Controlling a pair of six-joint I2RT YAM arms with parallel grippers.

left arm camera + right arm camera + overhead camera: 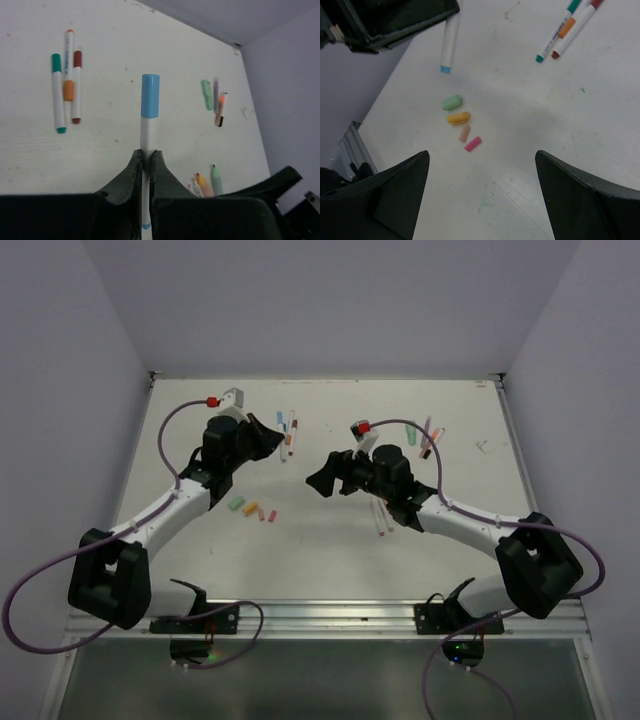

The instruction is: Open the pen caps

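Gripping a white pen (145,132) about halfway along, the left pincer (145,156) is shut tight on it. The pen lies across the fingers, so its blue cap (150,95) stands clear on the far side, on and untouched. The right pincer (481,162) is spread wide with nothing in it.

From above, the two face each other over the middle of the table (330,570), near but apart, the left pincer a little farther and to the left. That is what the next move hangs on, I'd say: the pen's long axis runs from far to near across the left pincer, and the right arm is the free one and the nearer to the cap.

In the right wrist view a white barrel with a blue end pokes from the left arm's dark body at the upper left, outside the gap between the fingers. The right pincer looks not yet lined up, and which end of the pen that is I cannot tell. It would need to close around the cap and pull along the barrel.

Loose caps (456,117) lie in a short row on the table just near of the left pincer, and other pens (65,85) lie farther off.
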